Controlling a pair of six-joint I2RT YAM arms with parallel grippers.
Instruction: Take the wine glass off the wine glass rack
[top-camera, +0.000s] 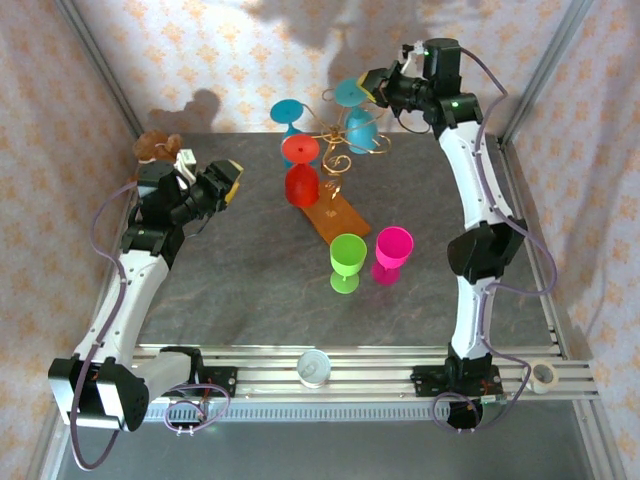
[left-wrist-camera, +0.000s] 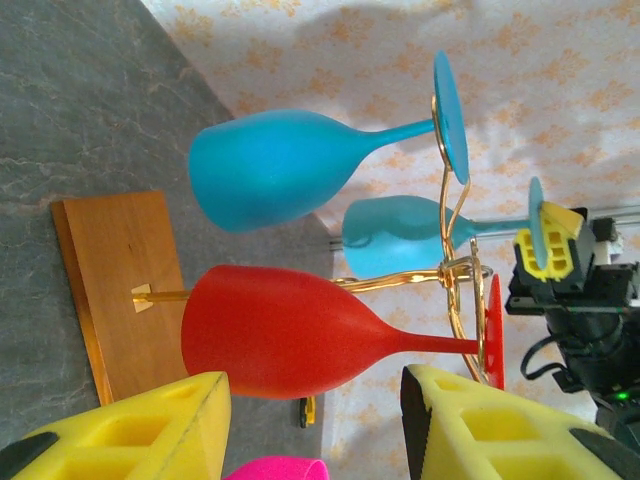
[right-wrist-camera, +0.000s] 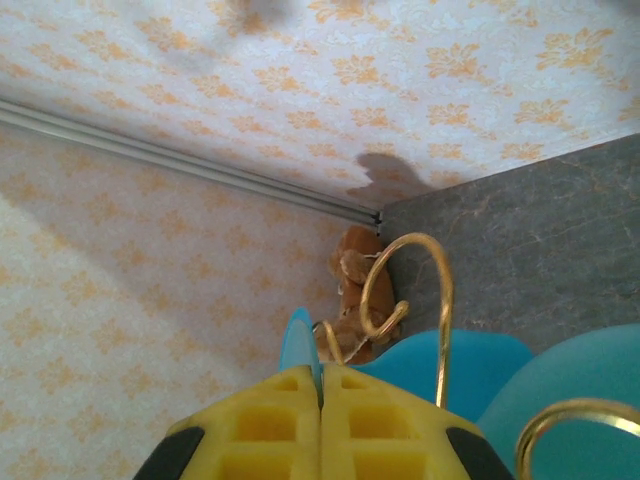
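Note:
The wine glass rack (top-camera: 338, 150) is gold wire on a brown wooden base (top-camera: 337, 216), mid-table toward the back. Three glasses hang from it upside down: a red one (top-camera: 301, 183), a blue one (top-camera: 287, 111) and a teal wine glass (top-camera: 362, 128). My right gripper (top-camera: 377, 88) is shut on the teal glass's flat foot (right-wrist-camera: 299, 345), whose thin edge sits between the yellow pads (right-wrist-camera: 360, 425). My left gripper (top-camera: 228, 183) hovers open left of the rack. In its wrist view the red glass (left-wrist-camera: 280, 330) lies just beyond its fingers (left-wrist-camera: 130, 435), untouched.
A green glass (top-camera: 346, 262) and a pink glass (top-camera: 391, 253) stand upright on the table in front of the rack's base. A brown teddy bear (top-camera: 157, 148) sits at the back left corner. Two tape rolls (top-camera: 312, 367) (top-camera: 543, 376) lie on the front rail.

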